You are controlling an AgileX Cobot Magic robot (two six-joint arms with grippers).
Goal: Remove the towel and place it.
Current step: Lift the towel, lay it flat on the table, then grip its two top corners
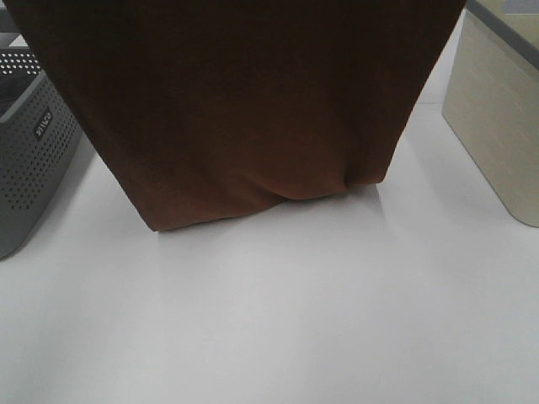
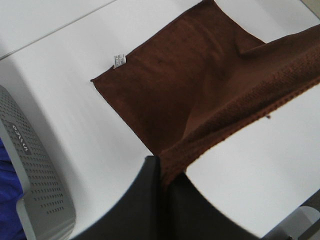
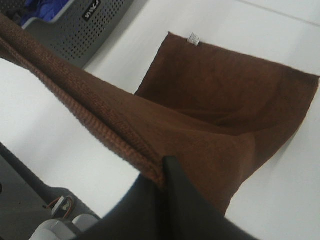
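Your left gripper (image 2: 161,167) and right gripper (image 3: 164,170) each clamp the towel (image 1: 253,109), its lower end resting beside the basket (image 1: 29,147). You seem mid-placement: next, lower it flat.

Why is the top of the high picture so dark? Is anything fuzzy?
High view: the towel fills the top, dark, with a soft shadow on the table. Left wrist view: the basket looks sharp. Right wrist view: the claw is a dark blur.
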